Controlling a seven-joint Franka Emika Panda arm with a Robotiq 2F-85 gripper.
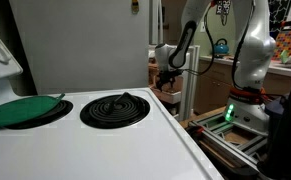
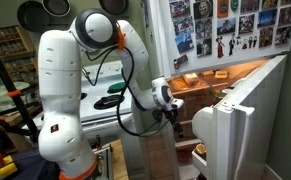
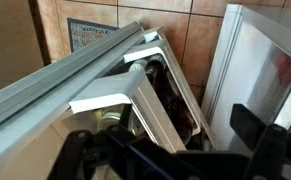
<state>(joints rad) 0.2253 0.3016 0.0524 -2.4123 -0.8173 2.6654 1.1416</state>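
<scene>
My gripper (image 1: 168,80) hangs just past the side edge of a white stove (image 1: 135,145), in the gap between the shelves and the open door of a white fridge (image 2: 235,125). In an exterior view the gripper (image 2: 173,110) is level with the fridge's lower shelves. In the wrist view its dark fingers (image 3: 175,152) are spread wide with nothing between them. Below them I see white slanted edges (image 3: 135,95) and a dark narrow gap (image 3: 175,100) over brown floor tiles (image 3: 185,30). The gripper touches nothing that I can see.
The stove top carries a black coil burner (image 1: 115,108) and a green lid (image 1: 23,110) on the other burner. The fridge door (image 2: 247,110) stands open, with photos (image 2: 225,25) on the freezer door above. The robot base (image 1: 247,95) stands on a metal frame.
</scene>
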